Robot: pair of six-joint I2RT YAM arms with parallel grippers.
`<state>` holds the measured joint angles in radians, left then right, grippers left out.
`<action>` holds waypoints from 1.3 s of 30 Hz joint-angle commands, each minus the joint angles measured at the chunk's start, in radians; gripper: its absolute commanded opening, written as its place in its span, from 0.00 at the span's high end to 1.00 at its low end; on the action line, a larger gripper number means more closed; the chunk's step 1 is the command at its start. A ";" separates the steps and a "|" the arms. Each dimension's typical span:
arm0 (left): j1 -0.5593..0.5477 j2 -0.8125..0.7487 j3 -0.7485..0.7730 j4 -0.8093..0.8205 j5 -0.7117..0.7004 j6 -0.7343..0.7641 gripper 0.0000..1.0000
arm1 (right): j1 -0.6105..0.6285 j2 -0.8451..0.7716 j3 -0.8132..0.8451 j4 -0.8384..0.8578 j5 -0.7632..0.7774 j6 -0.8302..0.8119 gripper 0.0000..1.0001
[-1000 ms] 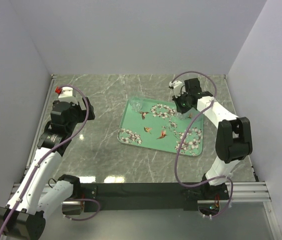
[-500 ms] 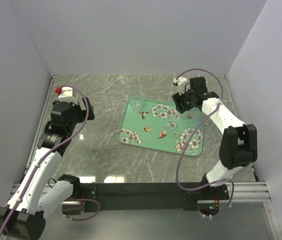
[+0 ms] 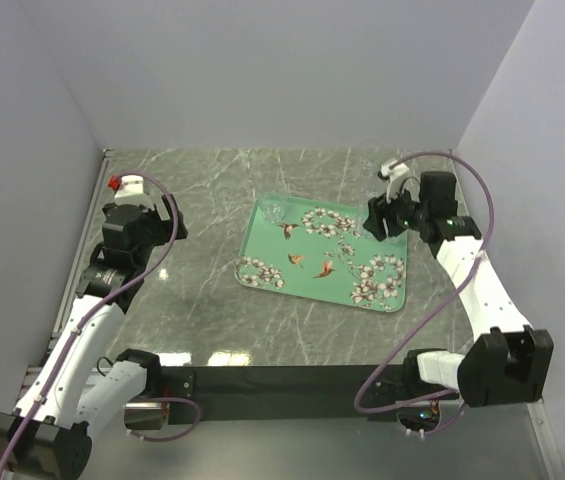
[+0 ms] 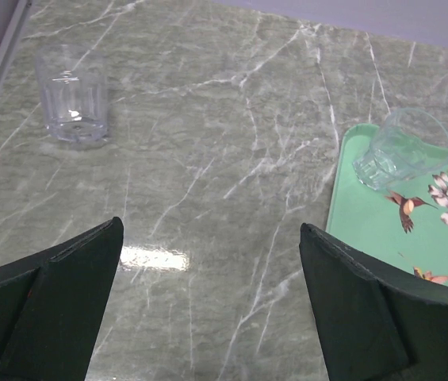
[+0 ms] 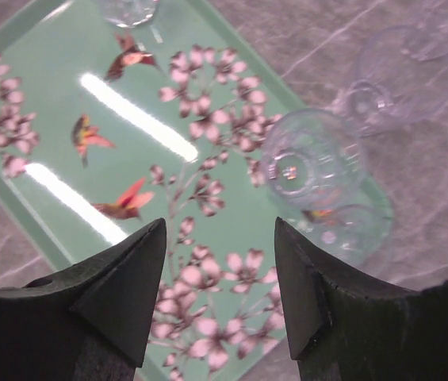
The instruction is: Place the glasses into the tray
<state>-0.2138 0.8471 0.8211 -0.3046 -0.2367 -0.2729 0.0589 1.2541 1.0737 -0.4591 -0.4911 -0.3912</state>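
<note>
Jaws of the right gripper (image 5: 219,232) stand partly open, empty, above the tray's (image 3: 267,245) right end, where two glasses (image 5: 311,165) stand side by side (a third glass (image 4: 402,148) occupies the far corner). Left gripper (image 4: 209,232) gapes wide, holding nothing; three glasses stand on the marble table (image 4: 208,119).
</note>
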 commanded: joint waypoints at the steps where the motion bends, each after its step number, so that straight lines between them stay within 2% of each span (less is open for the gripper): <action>1: 0.020 -0.006 -0.010 0.045 -0.033 -0.003 0.01 | -0.025 -0.087 -0.075 0.008 -0.131 0.028 0.35; 4: 0.054 0.009 -0.013 0.064 -0.010 -0.034 0.00 | -0.089 -0.140 -0.121 0.039 -0.230 0.057 0.32; 8: 0.166 0.065 -0.007 0.093 0.111 -0.092 0.01 | -0.119 -0.162 -0.139 0.045 -0.283 0.060 0.32; 14: 0.312 0.239 0.058 0.111 0.247 -0.196 0.01 | -0.133 -0.174 -0.158 0.056 -0.329 0.078 0.32; 21: 0.416 0.574 0.290 -0.019 0.240 -0.344 0.01 | -0.133 -0.193 -0.164 0.059 -0.333 0.080 0.32; 23: 0.435 0.641 0.351 -0.086 0.197 -0.382 0.01 | -0.133 -0.194 -0.166 0.059 -0.337 0.080 0.32; 30: 0.442 0.903 0.623 -0.209 0.146 -0.278 0.00 | -0.133 -0.200 -0.166 0.059 -0.340 0.077 0.32; 35: 0.444 0.987 0.726 -0.212 0.145 -0.226 0.01 | -0.133 -0.197 -0.167 0.057 -0.342 0.075 0.32; 39: 0.450 1.078 0.881 -0.278 0.106 -0.213 0.01 | -0.133 -0.194 -0.166 0.054 -0.340 0.074 0.32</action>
<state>0.2268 1.8935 1.5803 -0.5335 -0.0933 -0.5232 -0.0662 1.0813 0.9104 -0.4339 -0.8112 -0.3183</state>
